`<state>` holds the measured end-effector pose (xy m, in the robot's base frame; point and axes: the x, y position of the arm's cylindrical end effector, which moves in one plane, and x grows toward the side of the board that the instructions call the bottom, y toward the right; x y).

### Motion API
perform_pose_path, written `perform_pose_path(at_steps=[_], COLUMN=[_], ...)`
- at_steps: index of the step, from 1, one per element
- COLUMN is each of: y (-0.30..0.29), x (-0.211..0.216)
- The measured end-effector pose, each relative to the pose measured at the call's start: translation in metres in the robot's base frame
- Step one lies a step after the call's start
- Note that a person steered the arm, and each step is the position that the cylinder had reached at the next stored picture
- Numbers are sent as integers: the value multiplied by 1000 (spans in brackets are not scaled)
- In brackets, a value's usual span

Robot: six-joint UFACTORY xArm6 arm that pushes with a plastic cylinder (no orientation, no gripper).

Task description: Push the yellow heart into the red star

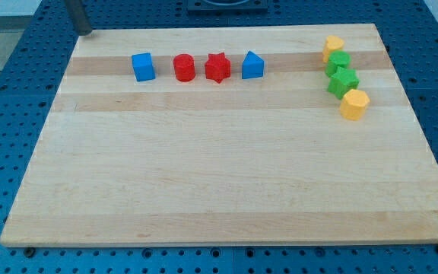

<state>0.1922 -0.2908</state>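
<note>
The yellow heart lies near the board's top right corner, at the top of a column of blocks. The red star lies in a row near the view's top, left of the board's middle, well to the left of the heart. My tip is at the board's top left corner, left of the whole row and far from both blocks. It touches no block.
In the row, a blue cube and a red cylinder lie left of the star, and a blue triangular block lies right of it. Below the heart sit a green cylinder, a green star and a yellow pentagon-like block.
</note>
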Motion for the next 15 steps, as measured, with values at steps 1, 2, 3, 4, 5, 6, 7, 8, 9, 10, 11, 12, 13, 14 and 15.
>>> perform_pose_path(at_steps=[1, 2, 3, 4, 5, 6, 7, 8, 9, 10, 11, 12, 13, 14, 15], y=[0, 2, 8, 10, 20, 76, 177, 302, 372, 426, 486, 528, 537, 532, 522], x=[0, 0, 21, 45, 55, 31, 12, 13, 12, 12, 12, 13, 40, 50, 60])
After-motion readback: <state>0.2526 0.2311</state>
